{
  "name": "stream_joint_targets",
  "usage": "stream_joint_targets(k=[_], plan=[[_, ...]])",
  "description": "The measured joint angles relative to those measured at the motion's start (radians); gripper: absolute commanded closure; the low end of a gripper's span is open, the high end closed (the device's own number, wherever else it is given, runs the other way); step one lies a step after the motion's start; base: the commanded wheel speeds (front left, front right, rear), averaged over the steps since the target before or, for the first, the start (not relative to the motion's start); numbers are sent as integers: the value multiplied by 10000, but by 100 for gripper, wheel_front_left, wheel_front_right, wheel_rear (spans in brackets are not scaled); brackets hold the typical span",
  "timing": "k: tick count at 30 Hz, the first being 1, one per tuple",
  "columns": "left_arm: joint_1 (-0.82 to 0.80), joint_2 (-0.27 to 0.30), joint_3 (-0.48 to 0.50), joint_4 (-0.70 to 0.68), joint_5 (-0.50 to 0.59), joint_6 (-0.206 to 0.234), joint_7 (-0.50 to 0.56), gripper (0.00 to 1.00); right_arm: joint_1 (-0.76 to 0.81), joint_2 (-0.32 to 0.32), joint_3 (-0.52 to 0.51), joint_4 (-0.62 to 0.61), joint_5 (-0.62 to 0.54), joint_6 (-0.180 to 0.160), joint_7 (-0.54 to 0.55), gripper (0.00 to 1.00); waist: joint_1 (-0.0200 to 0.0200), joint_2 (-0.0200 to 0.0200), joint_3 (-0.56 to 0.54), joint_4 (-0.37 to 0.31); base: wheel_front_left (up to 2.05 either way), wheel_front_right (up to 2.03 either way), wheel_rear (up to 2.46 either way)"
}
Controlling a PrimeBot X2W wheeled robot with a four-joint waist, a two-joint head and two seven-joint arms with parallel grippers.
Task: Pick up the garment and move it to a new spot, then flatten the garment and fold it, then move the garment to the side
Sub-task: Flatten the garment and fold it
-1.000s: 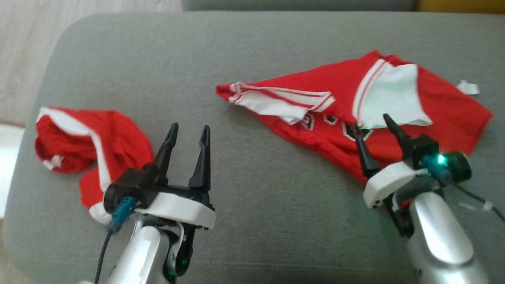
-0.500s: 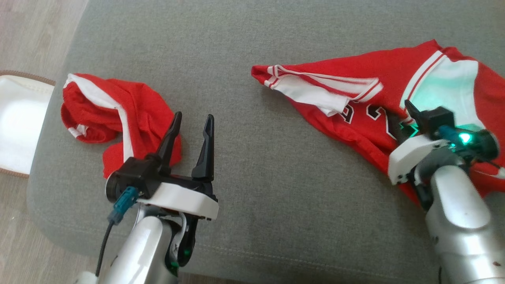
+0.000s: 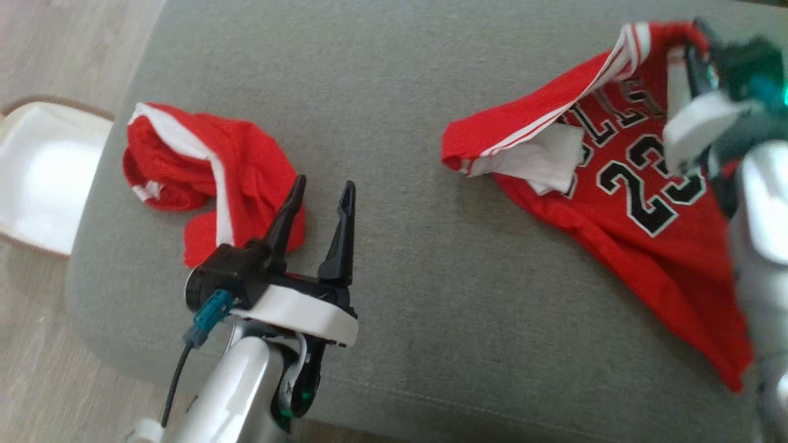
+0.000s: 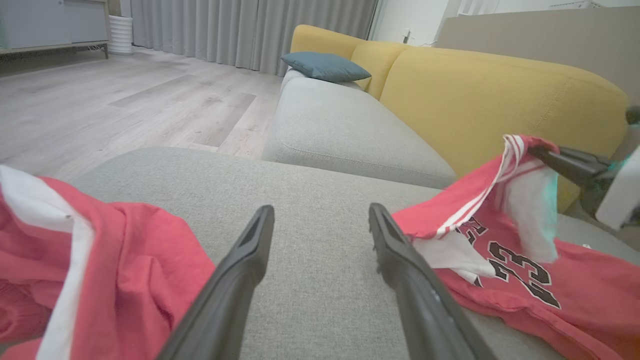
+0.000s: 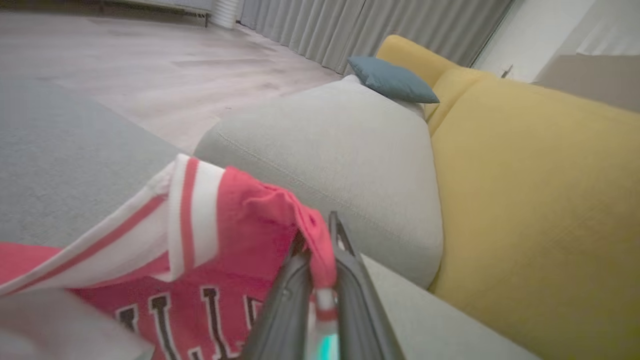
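Writing: a black, white-edged number 23 (image 3: 646, 184) on the chest. Block letters sit above it; I can read only "LL".

The red sleeveless basketball jersey with white striped trim (image 3: 640, 258) lies at the right of the grey fabric sofa cushion (image 3: 431, 307). Its upper edge is lifted off the cushion and white lining shows.

My right gripper (image 5: 317, 240) is clenched on that raised red edge. My left gripper (image 3: 323, 187) hovers with jaws spread, holding nothing, just beside a crumpled red-and-white cloth (image 3: 203, 172).

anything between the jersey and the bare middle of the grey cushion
Nothing lies on that stretch of grey cushion. The right gripper has its jaws pinched on the jersey; the open left gripper hovers further left, beside the red shorts.
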State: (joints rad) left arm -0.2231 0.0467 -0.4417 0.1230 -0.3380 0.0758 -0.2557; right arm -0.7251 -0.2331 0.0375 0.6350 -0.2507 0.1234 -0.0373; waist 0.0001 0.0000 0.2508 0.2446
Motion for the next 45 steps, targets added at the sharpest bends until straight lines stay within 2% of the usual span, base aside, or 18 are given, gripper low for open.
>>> stream_joint_targets(k=[4, 9, 10, 11, 15, 19, 23, 24, 31, 38, 41, 45], plan=[[-263, -2, -293, -23, -180, -2, 0, 0, -1364, -938, 1273, 692, -159, 0, 483, 100, 0, 0, 236, 400, 0, 0, 0], [-570, -23, -725, -48, -410, 2, 0, 0, -2921, -2025, 2926, 2215, 73, 8, 844, 100, 0, 0, 599, 1061, 0, 0, 0], [-595, -25, -771, -52, -462, 10, 0, 0, -3226, -2207, 3329, 2510, 90, 8, 857, 63, 0, 0, 682, 1193, 0, 0, 0], [-616, -23, -811, -54, -510, 40, 0, 0, -3526, -2322, 3695, 2792, 140, 8, 855, 0, 0, 0, 767, 1315, 0, 0, 0], [-710, -29, -905, -94, -616, 134, 0, 0, -4719, -2481, 4727, 3735, 316, 8, 918, 0, 1, 0, 1117, 1687, 0, 0, 0], [-719, -33, -857, -92, -616, 209, 0, 0, -5334, -2201, 5233, 4395, 765, 8, 803, 0, 1, 0, 1259, 1743, 0, 0, 0], [-745, -40, -594, -119, -608, 209, 0, 0, -5346, -1547, 5379, 4730, 1499, 8, 219, 0, 0, 0, 1146, 1414, 0, 0, 0], [-745, -40, -594, -119, -608, 209, 0, 0, -5346, -1547, 5379, 4730, 1499, 8, 219, 0, 0, 0, 1146, 1414, 0, 0, 0], [-909, -44, -102, -153, -345, 198, 0, 0, -5196, -836, 4763, 4915, 2809, 8, -1379, 0, 0, 0, 667, 419, 0, 0, 0], [-713, -44, 368, -111, -240, 119, -2, 0, -3299, -71, 3868, 4240, 3680, 8, -2075, 0, 0, 0, -182, -472, 0, 0, 0], [-422, -44, 493, -56, -153, 119, -2, 0, -2211, 280, 3331, 3446, 3881, 8, -2107, 0, 0, 0, -590, -829, 0, 0, 0], [-18, -38, 690, 19, -157, 121, -2, 0, -368, 692, 2295, 1728, 3971, 8, -2130, 0, -1, 0, -1153, -1247, 0, 0, 0]])
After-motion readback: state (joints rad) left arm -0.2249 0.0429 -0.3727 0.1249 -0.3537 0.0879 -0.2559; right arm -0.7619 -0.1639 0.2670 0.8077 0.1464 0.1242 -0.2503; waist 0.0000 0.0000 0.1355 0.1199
